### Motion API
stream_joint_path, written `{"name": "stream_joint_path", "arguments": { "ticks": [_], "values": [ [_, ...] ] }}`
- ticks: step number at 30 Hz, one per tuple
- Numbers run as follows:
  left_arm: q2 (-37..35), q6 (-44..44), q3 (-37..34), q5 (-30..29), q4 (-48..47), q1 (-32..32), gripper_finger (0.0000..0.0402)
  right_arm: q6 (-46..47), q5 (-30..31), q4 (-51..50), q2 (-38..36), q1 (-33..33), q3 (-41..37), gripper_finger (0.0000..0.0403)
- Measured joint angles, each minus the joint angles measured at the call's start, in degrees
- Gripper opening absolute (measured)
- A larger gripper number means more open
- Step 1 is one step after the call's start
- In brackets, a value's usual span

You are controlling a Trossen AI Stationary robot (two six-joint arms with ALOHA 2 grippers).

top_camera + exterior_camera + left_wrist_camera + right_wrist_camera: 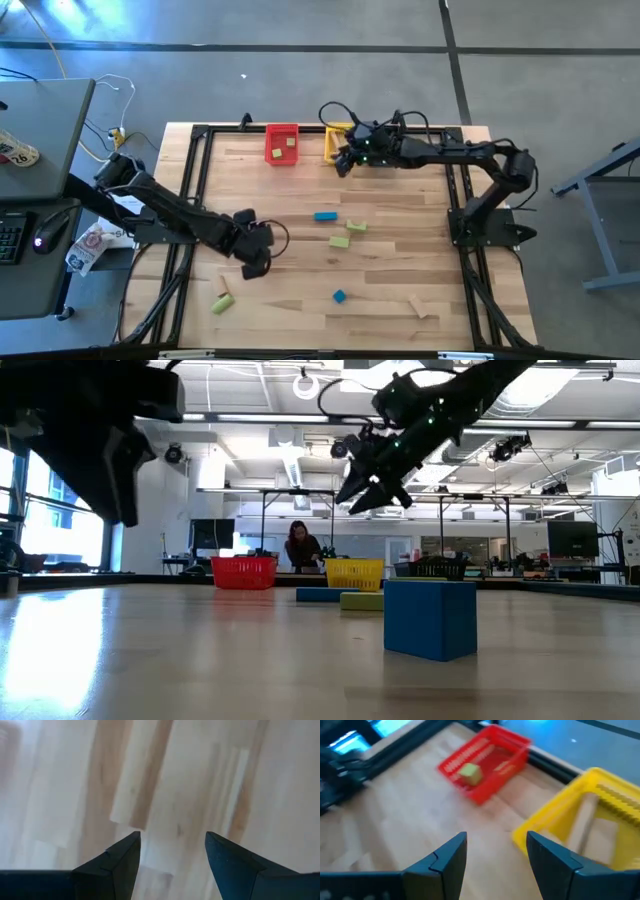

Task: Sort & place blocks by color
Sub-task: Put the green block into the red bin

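Note:
Loose blocks lie flat on the table in the high view: a blue bar (326, 215), two green blocks (355, 227) (339, 241), a blue cube (339, 296), a green bar (222, 305) beside a tan bar (224, 287), and another tan bar (420, 305). The red bin (282, 143) holds green blocks (469, 773). The yellow bin (337, 143) holds tan blocks (583, 822). My left gripper (172, 836) (255, 268) hangs open over bare wood, left of the blue blocks. My right gripper (496, 836) is open and empty, raised just in front of the yellow bin (342, 163).
Both bins stand at the table's far edge inside a black frame rail (190, 180). The low view has the blue cube (430, 618) nearest, with the blue bar (325, 595) and a green block (362, 600) behind. A person (300, 545) sits in the room beyond.

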Motion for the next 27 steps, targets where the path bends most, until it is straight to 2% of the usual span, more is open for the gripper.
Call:
{"name": "stream_joint_path", "arguments": {
  "ticks": [6, 17, 27],
  "values": [
    [0.0, -4.89, 0.0, 3.97, -0.03, -4.16, 0.0207, -0.07, -0.02, -1.82, -1.72, 5.83, 0.0, 0.019],
    [0.0, -13.16, 0.0, 3.85, 0.06, -9.34, 0.0207, 0.33, -0.37, -8.33, -1.74, 16.18, 0.0, 0.019],
    [0.0, -21.2, 0.0, 3.34, 0.36, -11.72, 0.0207, 0.27, -0.34, -14.58, -1.74, 23.03, 0.0, 0.019]
  ]
}}
